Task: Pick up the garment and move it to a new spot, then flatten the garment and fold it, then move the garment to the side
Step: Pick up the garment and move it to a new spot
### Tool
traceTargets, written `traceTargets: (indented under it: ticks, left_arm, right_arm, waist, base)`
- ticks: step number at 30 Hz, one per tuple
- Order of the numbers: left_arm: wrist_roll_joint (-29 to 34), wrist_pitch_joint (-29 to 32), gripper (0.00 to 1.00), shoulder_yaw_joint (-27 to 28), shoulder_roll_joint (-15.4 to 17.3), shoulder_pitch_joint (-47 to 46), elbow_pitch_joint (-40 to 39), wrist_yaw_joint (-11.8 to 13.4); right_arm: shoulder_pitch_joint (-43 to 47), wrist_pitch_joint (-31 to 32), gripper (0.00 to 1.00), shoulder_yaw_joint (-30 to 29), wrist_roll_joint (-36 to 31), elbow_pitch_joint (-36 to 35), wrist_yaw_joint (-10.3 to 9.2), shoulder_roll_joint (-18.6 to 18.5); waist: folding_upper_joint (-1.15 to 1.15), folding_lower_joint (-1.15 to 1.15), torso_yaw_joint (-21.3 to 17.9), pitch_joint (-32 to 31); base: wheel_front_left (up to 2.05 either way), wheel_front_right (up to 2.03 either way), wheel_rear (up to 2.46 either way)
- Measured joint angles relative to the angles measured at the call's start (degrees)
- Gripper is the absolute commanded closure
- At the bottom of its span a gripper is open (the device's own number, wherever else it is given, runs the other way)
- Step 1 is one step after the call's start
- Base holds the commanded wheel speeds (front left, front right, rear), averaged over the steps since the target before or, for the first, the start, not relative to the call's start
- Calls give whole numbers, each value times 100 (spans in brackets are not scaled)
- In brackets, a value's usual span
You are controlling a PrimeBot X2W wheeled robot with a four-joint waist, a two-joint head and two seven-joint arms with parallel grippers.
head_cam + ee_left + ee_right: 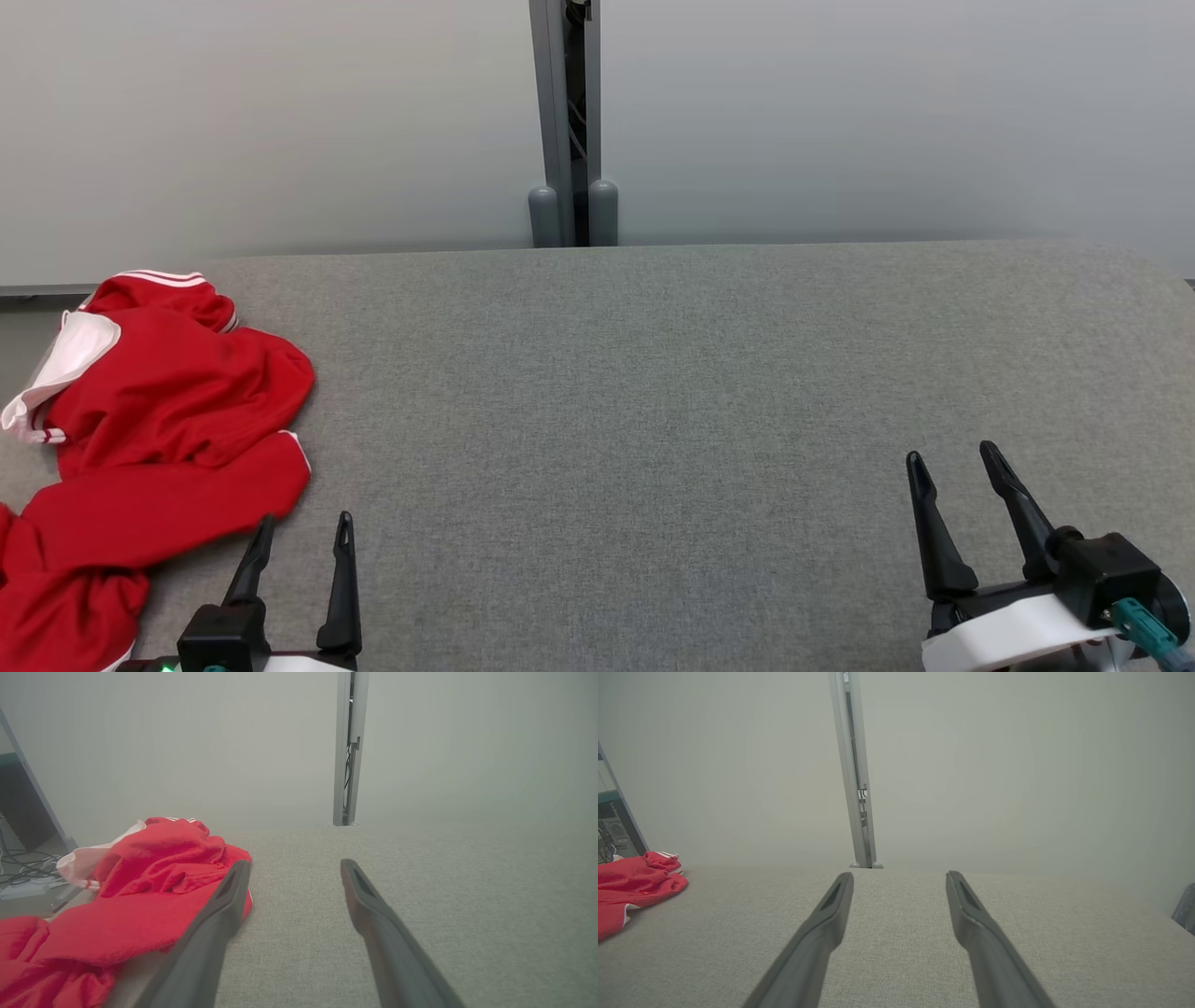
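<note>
Farthest left of the left claw (307,516), past the desk's edge in the left wrist view, a tangle of dark cables (21,863) lies low down beside a slanted grey frame bar (32,788).

Next comes the crumpled red fabric garment with white trim and thin white stripes (159,439). It lies heaped on the grey fabric-covered desk (653,420), to the left of the left claw and ahead of it, with its nearest fold running back alongside the claw's left finger. One part hangs over the desk's left edge. In the head view the tip of that left finger sits right at the hem of the near fold. Whether it touches the cloth cannot be told.

The left claw has its two long dark fingers spread wide, with nothing between them but bare grey desk. The right finger is well clear of the garment.

Ahead of both claws and between them, at the desk's far edge, a narrow upright grey metal post (563,121) stands between two pale smooth wall panels (280,112).

The right claw (950,452) is well apart from the left one, over bare desk. Its fingers are also spread wide and hold nothing. From its wrist view the garment lies far off to its left, near the desk's far left corner.
</note>
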Motion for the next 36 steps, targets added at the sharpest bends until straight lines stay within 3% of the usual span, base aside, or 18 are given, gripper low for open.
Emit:
traceTargets:
  ticks: [16, 36]
  left_arm:
    - [-64, 1, 0, -34, 91, -12, -41, 22]
    - [-203, 125, 0, -34, 242, 32, -183, 99]
  right_arm:
    - [37, 0, 0, -29, 33, -99, -1, -3]
    - [59, -1, 0, 209, 180, -94, 1, -4]
  waist:
    - [0, 0, 428, 3]
    - [0, 0, 2258, 66]
  base:
    - [0, 0, 0]
    - [0, 0, 0]
